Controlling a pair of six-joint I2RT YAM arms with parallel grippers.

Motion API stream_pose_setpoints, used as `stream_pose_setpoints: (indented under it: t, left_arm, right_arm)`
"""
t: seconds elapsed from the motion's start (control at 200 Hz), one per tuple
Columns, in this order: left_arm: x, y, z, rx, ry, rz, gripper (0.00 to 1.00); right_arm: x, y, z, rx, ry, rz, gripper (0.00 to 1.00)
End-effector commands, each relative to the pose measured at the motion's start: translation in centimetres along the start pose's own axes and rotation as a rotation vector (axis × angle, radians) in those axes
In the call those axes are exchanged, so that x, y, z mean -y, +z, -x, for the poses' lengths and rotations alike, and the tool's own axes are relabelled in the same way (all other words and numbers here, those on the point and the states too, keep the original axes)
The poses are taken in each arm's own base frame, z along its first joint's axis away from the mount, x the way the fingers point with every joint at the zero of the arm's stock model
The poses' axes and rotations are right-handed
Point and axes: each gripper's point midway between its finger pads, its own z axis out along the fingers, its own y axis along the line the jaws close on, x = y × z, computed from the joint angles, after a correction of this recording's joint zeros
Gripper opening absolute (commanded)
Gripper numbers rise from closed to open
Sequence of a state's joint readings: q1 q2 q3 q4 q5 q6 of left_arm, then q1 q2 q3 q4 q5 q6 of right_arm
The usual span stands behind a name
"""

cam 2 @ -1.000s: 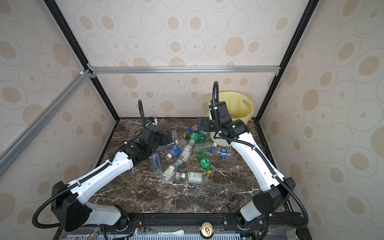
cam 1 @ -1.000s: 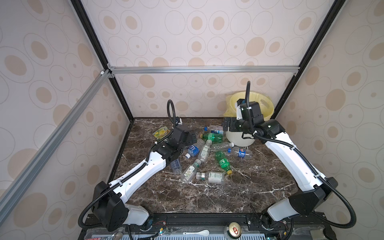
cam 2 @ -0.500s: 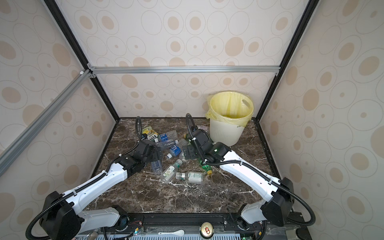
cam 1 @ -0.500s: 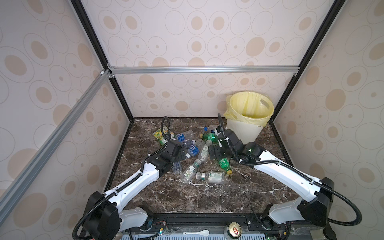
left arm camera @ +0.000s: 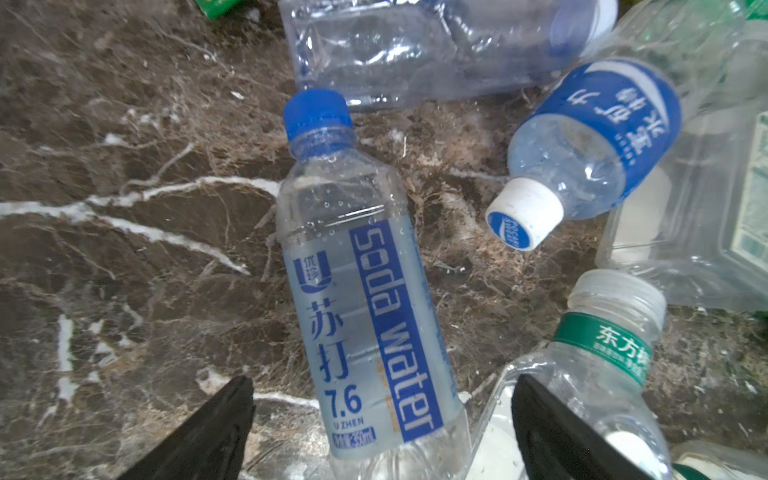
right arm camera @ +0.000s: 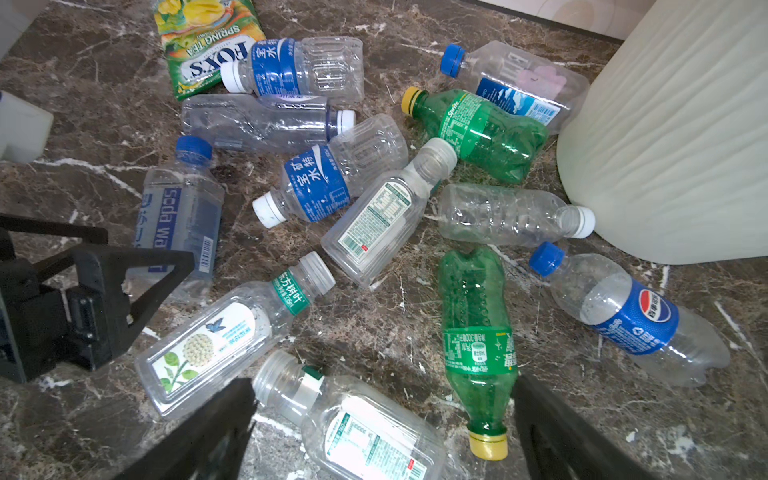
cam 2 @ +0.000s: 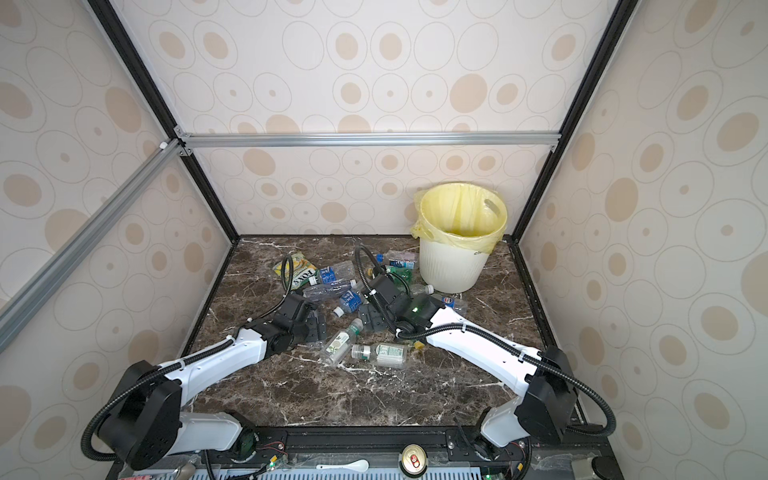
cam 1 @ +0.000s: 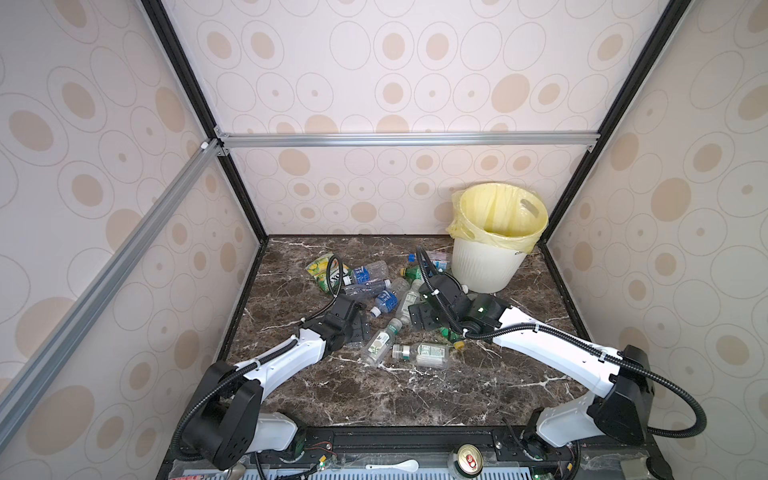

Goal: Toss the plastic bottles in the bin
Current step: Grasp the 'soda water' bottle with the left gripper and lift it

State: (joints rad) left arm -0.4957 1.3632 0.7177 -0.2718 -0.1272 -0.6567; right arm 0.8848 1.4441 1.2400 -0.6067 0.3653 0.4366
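Observation:
Several plastic bottles (cam 1: 384, 297) lie in a loose pile on the dark marble floor, left of the bin (cam 1: 486, 266), which stands at the back right with its yellow bag open. Low over the pile's left edge, my left gripper (left arm camera: 382, 415) is open and straddles a blue-capped "soda water" bottle (left arm camera: 365, 311), with a gap on each side. My right gripper (right arm camera: 382, 428) hangs open above a clear white-labelled bottle (right arm camera: 365, 432) and a green yellow-capped bottle (right arm camera: 478, 332), touching neither. In both top views the grippers (cam 1: 357, 328) (cam 1: 419, 318) face each other across the pile.
A yellow-green FOXS packet (right arm camera: 208, 45) lies at the pile's back left. A metal can (cam 1: 468, 457) and a white spoon (cam 1: 395, 465) sit on the front rail. The enclosure walls and black frame posts close in on three sides. The bin's ribbed wall (right arm camera: 673, 145) is close to the right gripper.
The right arm has swung from beside the bin down and forward to the pile. The left arm has dropped and drawn back over the soda water bottle.

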Motion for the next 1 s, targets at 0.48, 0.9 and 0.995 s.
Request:
stream_pose_setpoints:
  t: [0.48,0.9,0.995]
  left_arm:
    - [0.1,2.9,0.4,-0.040,0.019,0.009,0.60]
    - [5.7,-5.0,6.7,0.258,0.119,-0.331,0.51]
    - [7.7,-7.6,8.0,0.314,0.129,-0.451,0.51]
  right_arm:
    - [-0.2,-0.1,0.1,0.050,0.010,0.028,1.00]
    - [-0.6,-0.8,3.9,0.022,0.207,0.168,1.00]
    - [-0.6,-1.9,5.4,0.043,0.273,0.217,1.00]
